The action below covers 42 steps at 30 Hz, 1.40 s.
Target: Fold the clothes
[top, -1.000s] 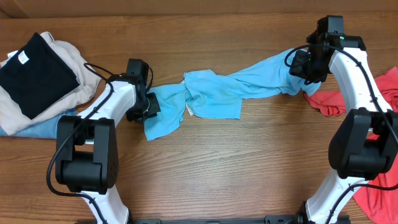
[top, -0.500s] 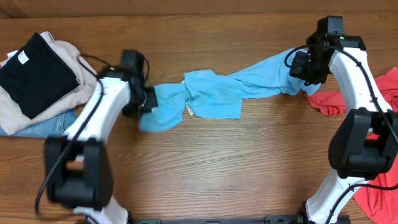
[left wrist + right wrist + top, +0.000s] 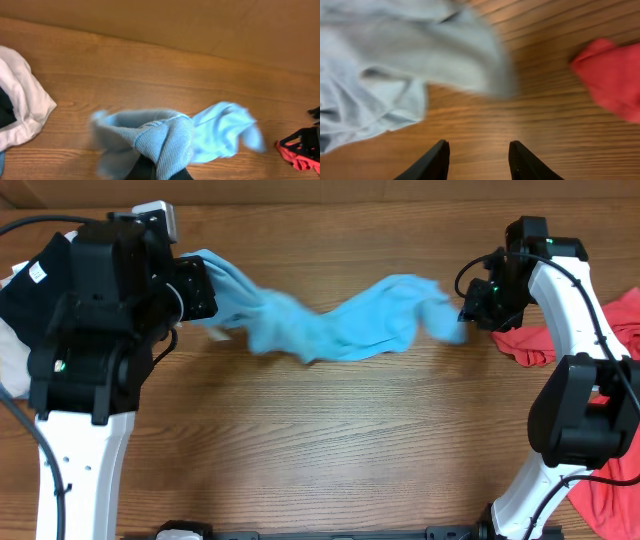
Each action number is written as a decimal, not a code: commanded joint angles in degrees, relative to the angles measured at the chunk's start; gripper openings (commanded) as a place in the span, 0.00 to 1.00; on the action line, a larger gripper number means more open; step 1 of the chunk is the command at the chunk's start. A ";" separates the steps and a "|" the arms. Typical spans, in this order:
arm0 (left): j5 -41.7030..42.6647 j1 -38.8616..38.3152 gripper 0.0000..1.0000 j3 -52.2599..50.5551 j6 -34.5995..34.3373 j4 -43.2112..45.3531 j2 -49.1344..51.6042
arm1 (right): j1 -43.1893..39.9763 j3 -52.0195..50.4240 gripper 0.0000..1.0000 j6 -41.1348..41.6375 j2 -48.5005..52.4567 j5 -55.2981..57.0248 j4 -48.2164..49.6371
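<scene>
The light blue T-shirt (image 3: 340, 325) hangs stretched and motion-blurred across the back of the table. Its left end is bunched in my left gripper (image 3: 205, 290), which is raised high and shut on it. In the left wrist view the blue fabric (image 3: 165, 137) wraps over the dark fingers of that gripper (image 3: 157, 172). My right gripper (image 3: 472, 305) stands open just right of the shirt's loose right end. In the right wrist view nothing lies between the fingers of the gripper (image 3: 479, 150), and the blue shirt (image 3: 380, 75) is ahead to the left. The coral-red T-shirt (image 3: 525, 345) lies to the right.
A pile of black (image 3: 35, 285) and white (image 3: 25, 105) garments sits at the far left, partly under my left arm. More red cloth (image 3: 610, 490) lies at the front right corner. A brown wall (image 3: 200, 25) closes the far side.
My left gripper has shut on the shirt's left end, then risen and swung back-left with it. The twisted shirt has pulled out and lifted. Its right end has drawn left, away from the right gripper.
</scene>
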 commanded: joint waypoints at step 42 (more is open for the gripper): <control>5.35 -0.42 0.04 16.96 -2.47 13.38 1.36 | 40.92 0.79 0.52 -18.53 -8.85 -25.33 11.74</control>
